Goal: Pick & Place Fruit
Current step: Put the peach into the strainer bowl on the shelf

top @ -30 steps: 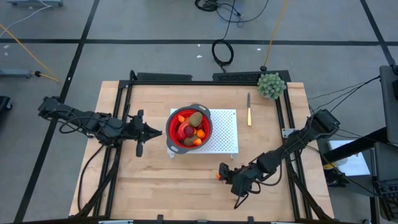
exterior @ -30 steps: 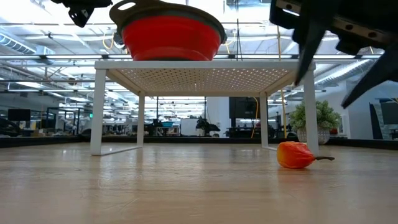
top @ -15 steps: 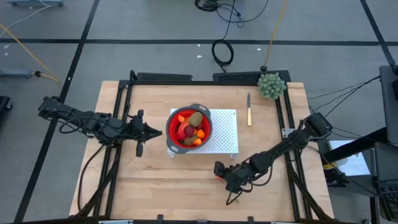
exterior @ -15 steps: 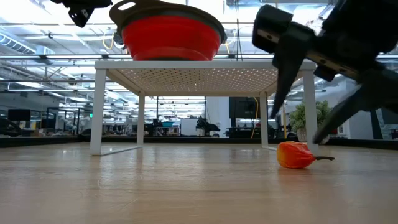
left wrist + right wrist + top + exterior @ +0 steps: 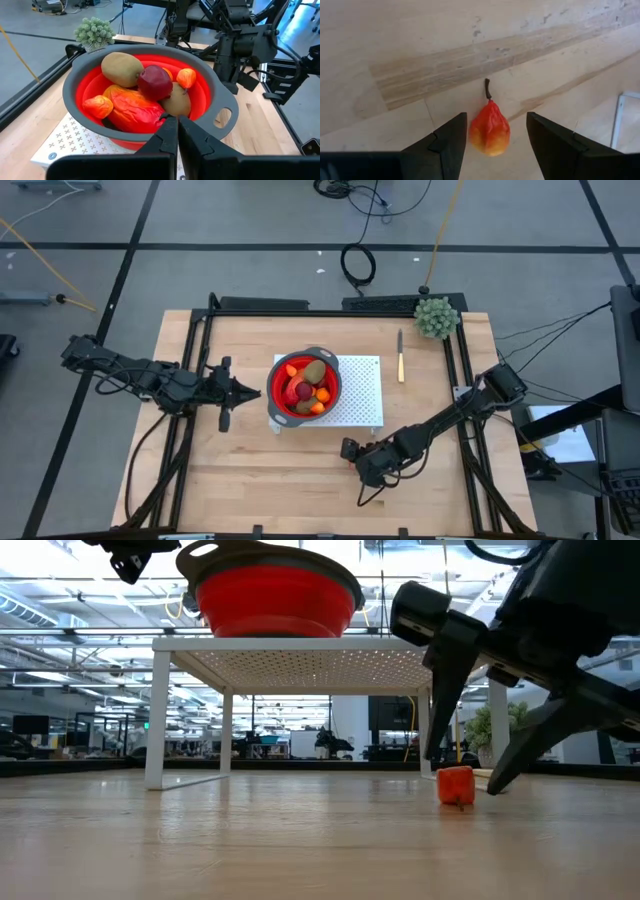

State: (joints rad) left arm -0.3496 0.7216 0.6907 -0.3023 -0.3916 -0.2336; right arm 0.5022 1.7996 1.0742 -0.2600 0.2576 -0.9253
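One small red-orange pear-shaped fruit (image 5: 490, 128) with a thin dark stem lies on its side on the bare wooden table, just in front of the white perforated rack (image 5: 365, 390), near that rack's front right leg. The rest of the fruit sits piled in the red bowl (image 5: 90, 82) standing on the rack: two brown kiwi-like ovals (image 5: 122, 69), a dark red ball (image 5: 155, 83) on top between them, a larger red-orange oblong (image 5: 134, 106) lying across the bottom, and small orange pieces (image 5: 98, 105) at the sides.
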